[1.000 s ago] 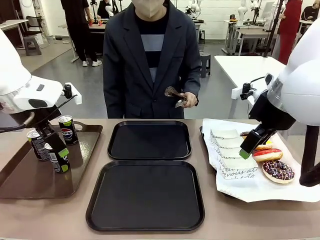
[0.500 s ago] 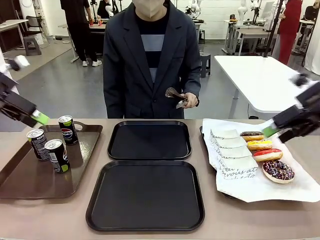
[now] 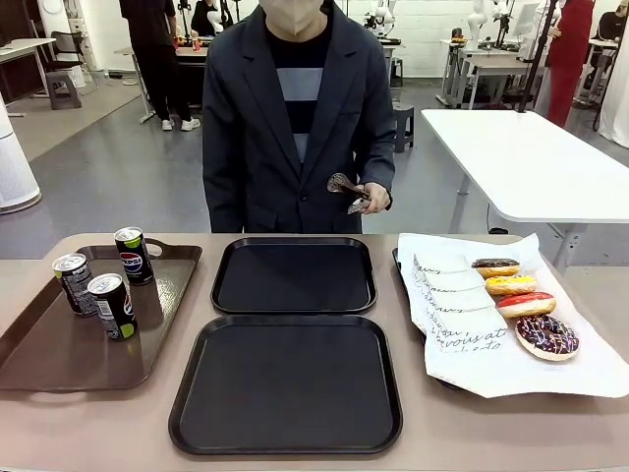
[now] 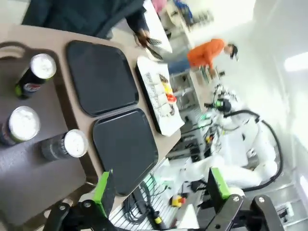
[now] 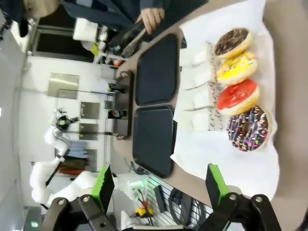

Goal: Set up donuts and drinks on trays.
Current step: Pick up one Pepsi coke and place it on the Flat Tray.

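You've lifted both arms clear of the worktop (image 3: 118,423), left claw (image 4: 160,186) and right claw (image 5: 159,185) wide and empty, leaving the two black rectangular plastic trays (image 3: 285,388) bare.

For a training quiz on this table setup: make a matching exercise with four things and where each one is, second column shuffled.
1. soda cans
2. donuts
3. tongs
4. black trays

A. in the person's hand
B. middle of the table, one behind the other
C. on the brown tray
D. on the white printed paper

Pairs: 1-C, 2-D, 3-A, 4-B
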`<state>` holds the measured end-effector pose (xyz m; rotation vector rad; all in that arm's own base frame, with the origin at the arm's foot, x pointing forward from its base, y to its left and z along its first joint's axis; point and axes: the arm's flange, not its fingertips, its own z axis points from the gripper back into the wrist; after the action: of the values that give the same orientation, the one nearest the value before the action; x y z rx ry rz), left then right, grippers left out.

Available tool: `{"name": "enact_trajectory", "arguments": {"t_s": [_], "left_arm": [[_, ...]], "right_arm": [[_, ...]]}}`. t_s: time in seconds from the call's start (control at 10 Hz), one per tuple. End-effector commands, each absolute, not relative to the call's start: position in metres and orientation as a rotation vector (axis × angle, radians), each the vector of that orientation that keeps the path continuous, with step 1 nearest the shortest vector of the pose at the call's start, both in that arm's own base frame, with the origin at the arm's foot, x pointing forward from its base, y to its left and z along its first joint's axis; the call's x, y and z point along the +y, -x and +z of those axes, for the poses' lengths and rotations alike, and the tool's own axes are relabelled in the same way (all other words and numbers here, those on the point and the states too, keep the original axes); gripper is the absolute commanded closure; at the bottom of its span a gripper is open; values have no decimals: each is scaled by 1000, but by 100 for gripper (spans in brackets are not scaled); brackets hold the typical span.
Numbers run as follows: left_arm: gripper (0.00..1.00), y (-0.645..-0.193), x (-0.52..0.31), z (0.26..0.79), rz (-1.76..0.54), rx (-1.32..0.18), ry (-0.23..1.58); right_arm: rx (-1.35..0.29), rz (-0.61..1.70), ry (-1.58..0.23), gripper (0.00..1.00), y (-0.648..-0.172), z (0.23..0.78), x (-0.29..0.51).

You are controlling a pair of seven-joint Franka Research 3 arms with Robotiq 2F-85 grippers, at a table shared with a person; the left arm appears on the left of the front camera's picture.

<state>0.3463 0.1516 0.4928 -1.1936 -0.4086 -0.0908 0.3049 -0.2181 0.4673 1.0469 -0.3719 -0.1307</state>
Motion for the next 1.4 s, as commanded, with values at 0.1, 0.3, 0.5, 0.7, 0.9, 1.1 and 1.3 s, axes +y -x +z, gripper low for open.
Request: {"name": "enact_trajectory", "arguments": {"t_s": [0.1, 0.3, 0.5, 0.7, 0.9, 1.1, 1.3], "left_arm": [[0, -361, 201, 451, 38, -369, 1274], [0, -353, 225, 431, 97, -382, 1301], [0, -343, 234, 435, 105, -411, 1288], [0, -338, 230, 442, 84, -439, 1240], [0, -342, 237, 428, 129, -384, 1278], [0, -342, 237, 428, 129, -384, 1278], [0, -342, 237, 428, 129, -384, 1278]], "right_arm": [[-389, -130, -1156, 0, -312, 439, -256], [-381, -164, -1175, 0, -302, 423, -277], [-414, -210, -1217, 0, -290, 411, -295], [-419, -233, -1220, 0, -283, 400, -302], [-393, -237, -1201, 0, -282, 405, -293], [-393, -237, -1201, 0, -282, 405, -293], [-393, -237, -1201, 0, -282, 405, -293]]}}
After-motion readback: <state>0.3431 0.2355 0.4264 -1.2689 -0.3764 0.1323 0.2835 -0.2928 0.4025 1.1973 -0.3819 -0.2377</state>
